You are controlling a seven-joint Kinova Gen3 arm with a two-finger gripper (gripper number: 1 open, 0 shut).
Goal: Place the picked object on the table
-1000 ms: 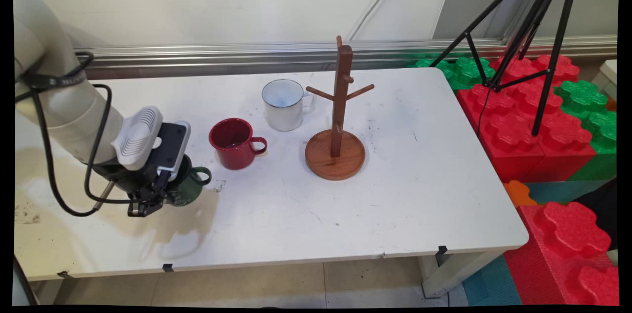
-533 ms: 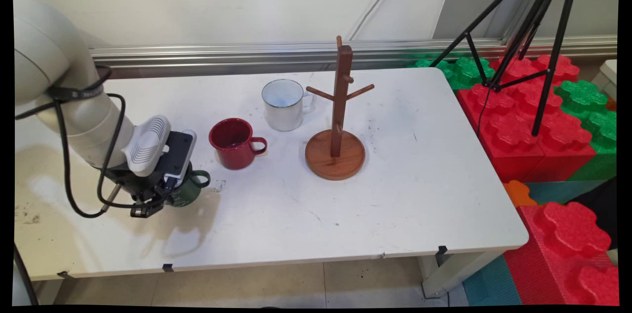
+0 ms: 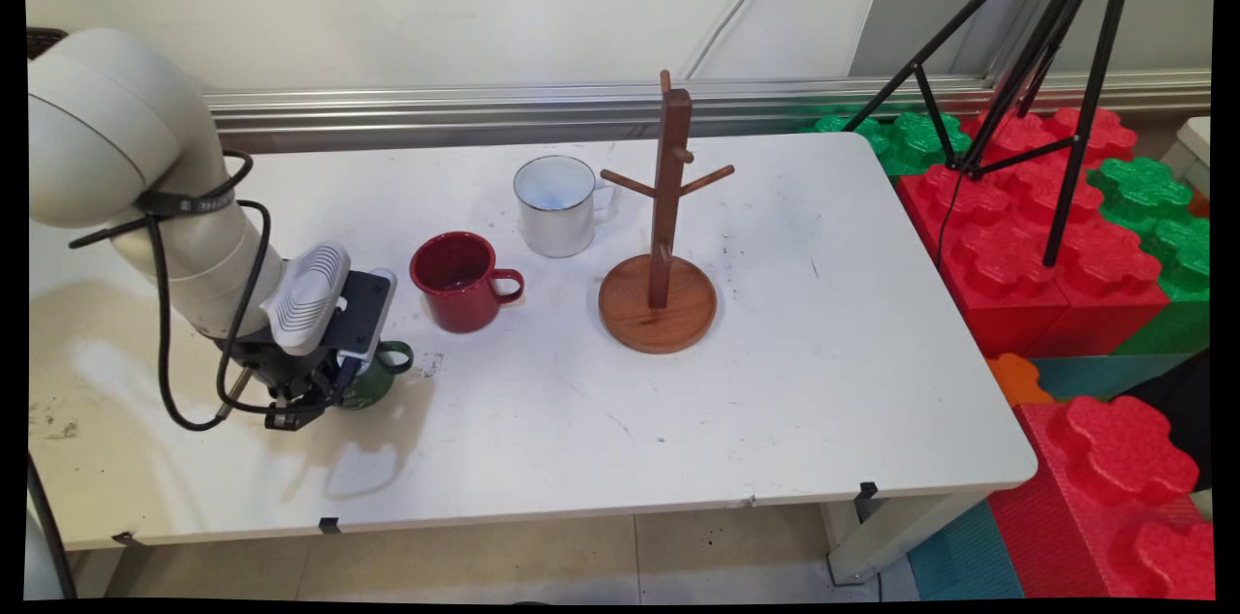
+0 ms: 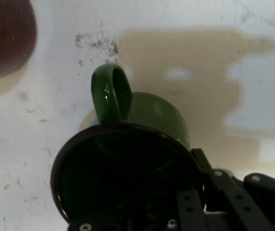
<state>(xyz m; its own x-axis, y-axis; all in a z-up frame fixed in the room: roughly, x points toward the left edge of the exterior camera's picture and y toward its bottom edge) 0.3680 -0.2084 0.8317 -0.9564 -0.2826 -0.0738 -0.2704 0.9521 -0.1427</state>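
Green mug (image 4: 151, 120) upright on white table (image 3: 775, 382), handle toward red mug (image 3: 455, 282), fingers (image 4: 209, 192) clamped on its rim

No writing, label, brand, number or sign can be read in either view. The red mug (image 3: 458, 281), the white mug and the wooden mug tree (image 3: 663, 236) all have plain surfaces; the green mug has small white print on its side, too small to read. The white table (image 3: 775, 382) carries only dark smudges, and none of them forms letters.
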